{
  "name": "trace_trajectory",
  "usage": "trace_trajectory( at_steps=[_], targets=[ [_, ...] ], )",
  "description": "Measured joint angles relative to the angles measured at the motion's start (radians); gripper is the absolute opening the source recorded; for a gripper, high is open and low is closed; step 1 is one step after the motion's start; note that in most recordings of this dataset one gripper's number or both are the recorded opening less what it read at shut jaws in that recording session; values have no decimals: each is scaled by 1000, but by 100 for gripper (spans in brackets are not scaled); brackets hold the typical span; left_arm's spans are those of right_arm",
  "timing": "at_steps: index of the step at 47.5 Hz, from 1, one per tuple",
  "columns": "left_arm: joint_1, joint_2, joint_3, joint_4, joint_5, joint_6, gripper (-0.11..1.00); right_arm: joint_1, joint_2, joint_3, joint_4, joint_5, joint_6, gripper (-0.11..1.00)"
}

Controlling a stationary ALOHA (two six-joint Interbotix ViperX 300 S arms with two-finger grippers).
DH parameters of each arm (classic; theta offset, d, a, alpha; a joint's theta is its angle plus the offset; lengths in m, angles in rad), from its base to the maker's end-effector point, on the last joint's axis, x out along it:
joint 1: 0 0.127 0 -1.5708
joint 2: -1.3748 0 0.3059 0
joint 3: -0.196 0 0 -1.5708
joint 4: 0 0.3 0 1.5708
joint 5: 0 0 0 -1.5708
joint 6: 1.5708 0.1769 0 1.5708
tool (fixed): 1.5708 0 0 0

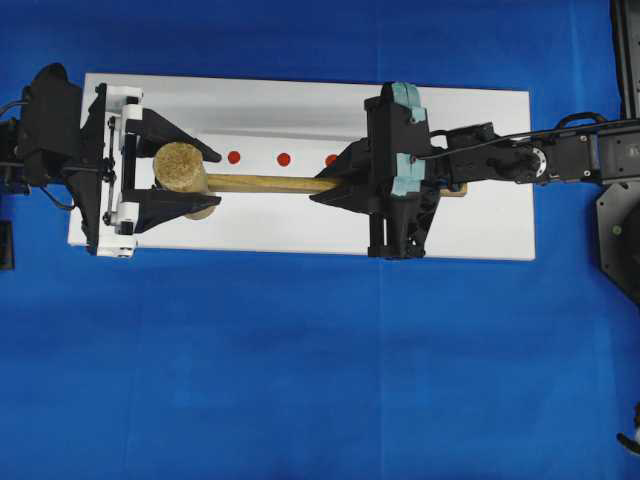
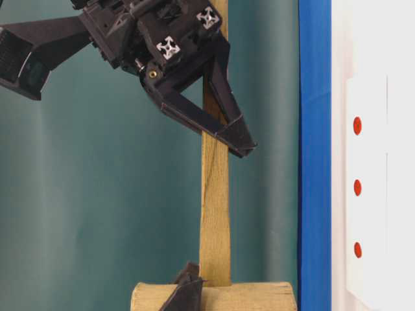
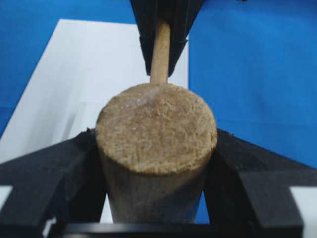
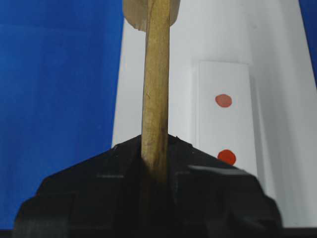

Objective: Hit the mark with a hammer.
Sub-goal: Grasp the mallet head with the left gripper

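Note:
The hammer [image 1: 260, 184] hangs level above the white board, its round head [image 1: 180, 168] to the left. My left gripper [image 1: 218, 178] is shut on the head; in the left wrist view both black fingers [image 3: 59, 168] press its sides [image 3: 156, 129]. My right gripper [image 1: 325, 185] is shut on the flat wooden handle [image 4: 156, 99], about midway along it. Three red marks sit in a row on the board just beyond the handle: [image 1: 234, 157], [image 1: 284, 159] and one [image 1: 331, 160] partly hidden by the right gripper. Two marks show in the right wrist view [image 4: 224, 100].
The white board [image 1: 480, 220] lies on a blue cloth [image 1: 300, 380]. The marks are on a narrower white strip [image 4: 237, 79] along the board's middle. A black arm base [image 1: 620, 230] stands at the right edge.

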Motion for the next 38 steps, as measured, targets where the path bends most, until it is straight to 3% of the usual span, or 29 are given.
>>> trace_trajectory(
  at_steps=[5,14,17,23,30,38],
  targets=[
    [2,2,2,0,2,-6,45,2,0,-2,-2,-3,2,22],
    [5,0,2,-2,5,-8,45,8,2,-5,-3,-35,3,79],
    [5,2,2,0,6,-9,45,6,0,-5,-3,-43,-2,92],
    [5,0,2,-2,9,-21,45,12,-5,-6,-20,-60,-2,91],
    [6,2,2,-5,29,-83,45,32,-14,-5,-58,-84,-2,92],
    [6,-6,-2,-5,43,-278,45,43,-15,-5,-107,-103,-3,92]
  ],
)
